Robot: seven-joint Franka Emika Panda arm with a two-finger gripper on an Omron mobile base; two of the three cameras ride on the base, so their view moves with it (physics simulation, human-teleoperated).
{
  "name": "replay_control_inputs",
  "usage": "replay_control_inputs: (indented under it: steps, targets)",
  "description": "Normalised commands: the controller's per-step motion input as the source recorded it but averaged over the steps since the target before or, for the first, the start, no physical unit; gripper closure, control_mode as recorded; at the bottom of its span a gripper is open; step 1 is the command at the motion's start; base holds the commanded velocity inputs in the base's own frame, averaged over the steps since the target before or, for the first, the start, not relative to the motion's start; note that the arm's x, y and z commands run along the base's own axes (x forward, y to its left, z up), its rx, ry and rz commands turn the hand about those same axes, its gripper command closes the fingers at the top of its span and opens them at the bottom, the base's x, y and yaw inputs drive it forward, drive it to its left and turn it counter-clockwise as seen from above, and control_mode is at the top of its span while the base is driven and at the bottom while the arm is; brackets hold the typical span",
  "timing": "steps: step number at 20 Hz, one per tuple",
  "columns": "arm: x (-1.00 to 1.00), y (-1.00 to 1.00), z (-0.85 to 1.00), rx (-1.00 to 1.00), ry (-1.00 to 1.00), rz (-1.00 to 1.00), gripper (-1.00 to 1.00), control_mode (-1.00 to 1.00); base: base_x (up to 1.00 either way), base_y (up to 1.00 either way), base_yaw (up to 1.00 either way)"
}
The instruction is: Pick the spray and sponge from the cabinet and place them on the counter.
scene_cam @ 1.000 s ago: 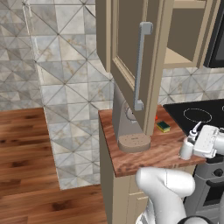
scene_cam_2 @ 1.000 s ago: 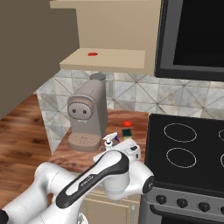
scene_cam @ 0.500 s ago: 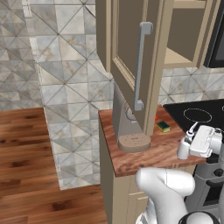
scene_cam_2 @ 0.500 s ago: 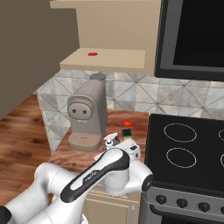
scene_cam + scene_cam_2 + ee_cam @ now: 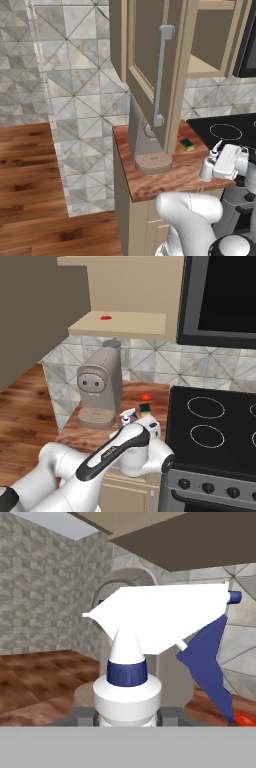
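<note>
Left base view shows the white arm bent low, its hand reaching out over the reddish-brown wooden worktop (image 5: 165, 182). Its fingers (image 5: 212, 169) are closed around the small white spray bottle with a blue collar (image 5: 150, 637), held upright just above the worktop edge. The green and yellow sponge (image 5: 187, 144) lies near the big grey coffee machine (image 5: 100, 388).

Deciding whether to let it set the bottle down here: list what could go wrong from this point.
1. The gripper holds the spray low by its body over the counter front edge; released there, it might tip off.
2. The coffee machine and open cabinet door stand close, so a swing leftward could clip them.
3. The sponge lies nearby and could get nudged.
</note>
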Motion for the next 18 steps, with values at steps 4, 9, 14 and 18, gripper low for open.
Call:
replay_control_inputs:
  steps: [4,9,14,18]
  targets:
    - [0.16,-0.04,-0.15,0.0,0.01,0.0,1.0,-1.0,0.0,0.0,0.0]
    - [0.13,-0.03,-0.14,0.0,0.01,0.0,1.0,-1.0,0.0,0.0,0.0]
    - [0.12,-0.04,-0.13,0.0,0.01,0.0,1.0,-1.0,0.0,0.0,0.0]
    - [0.12,-0.07,-0.13,0.0,0.01,0.0,1.0,-1.0,0.0,0.0,0.0]
